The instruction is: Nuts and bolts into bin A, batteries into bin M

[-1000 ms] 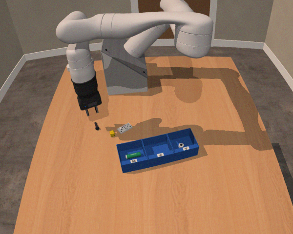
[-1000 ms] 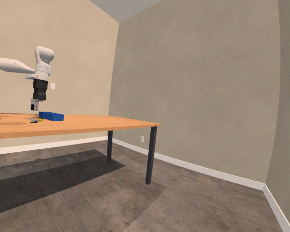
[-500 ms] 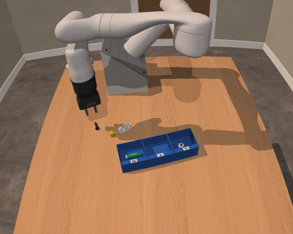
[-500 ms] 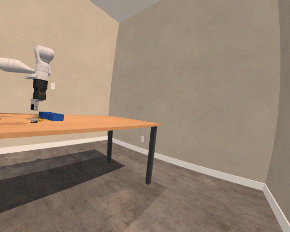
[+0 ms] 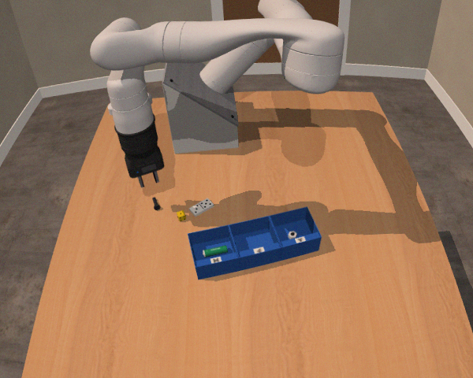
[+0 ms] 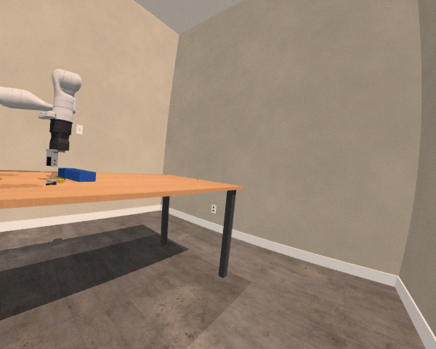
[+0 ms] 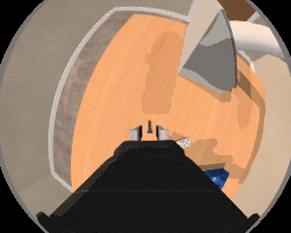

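Note:
A small black bolt (image 5: 156,203) (image 6: 51,182) lies on the table; in the wrist view the bolt (image 7: 149,123) shows just beyond my fingertips. My gripper (image 5: 148,183) (image 6: 52,162) (image 7: 148,130) hangs a little above and behind it, half open and empty. The blue three-part bin (image 5: 261,260) (image 6: 77,174) (image 7: 217,174) stands to the right. A green battery (image 5: 216,250) lies in its left part and a metal nut (image 5: 292,234) in its right part. The middle part is empty. The bin labels are too small to read.
A white domino (image 5: 201,206) (image 7: 183,146) and a yellow die (image 5: 180,216) (image 6: 60,180) lie between the bolt and the bin. The arm's grey base block (image 5: 204,122) stands at the back of the table.

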Available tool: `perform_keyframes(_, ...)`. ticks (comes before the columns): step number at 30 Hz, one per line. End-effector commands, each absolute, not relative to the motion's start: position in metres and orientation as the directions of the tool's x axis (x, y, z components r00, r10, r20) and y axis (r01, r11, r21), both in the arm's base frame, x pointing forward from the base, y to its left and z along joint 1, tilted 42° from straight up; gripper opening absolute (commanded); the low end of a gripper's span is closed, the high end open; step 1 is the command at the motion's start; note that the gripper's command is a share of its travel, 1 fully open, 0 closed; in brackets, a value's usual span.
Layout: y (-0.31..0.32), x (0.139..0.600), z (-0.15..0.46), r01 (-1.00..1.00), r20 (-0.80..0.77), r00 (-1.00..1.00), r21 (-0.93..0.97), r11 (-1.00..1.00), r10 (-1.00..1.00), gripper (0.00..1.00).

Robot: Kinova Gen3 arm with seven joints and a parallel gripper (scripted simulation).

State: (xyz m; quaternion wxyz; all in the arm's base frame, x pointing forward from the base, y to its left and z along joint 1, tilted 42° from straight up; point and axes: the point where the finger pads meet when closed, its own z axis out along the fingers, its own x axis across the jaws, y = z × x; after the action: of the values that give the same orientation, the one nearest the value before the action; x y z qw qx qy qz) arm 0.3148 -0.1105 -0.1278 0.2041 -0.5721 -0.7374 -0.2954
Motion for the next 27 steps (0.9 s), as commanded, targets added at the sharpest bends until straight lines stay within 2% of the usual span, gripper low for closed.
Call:
perform_keyframes(1,-0.107,0.316,-0.126,0.966,0.644,-0.257,0.201,0.164,0.721,0.62)
perform_keyframes(18,-0.068,0.315,-0.173,0.964,0.637,-0.263,0.204,0.170,0.725,0.62)
perform_keyframes(27,-0.068,0.316,-0.173,0.965,0.639,-0.261,0.203,0.168,0.723,0.62)
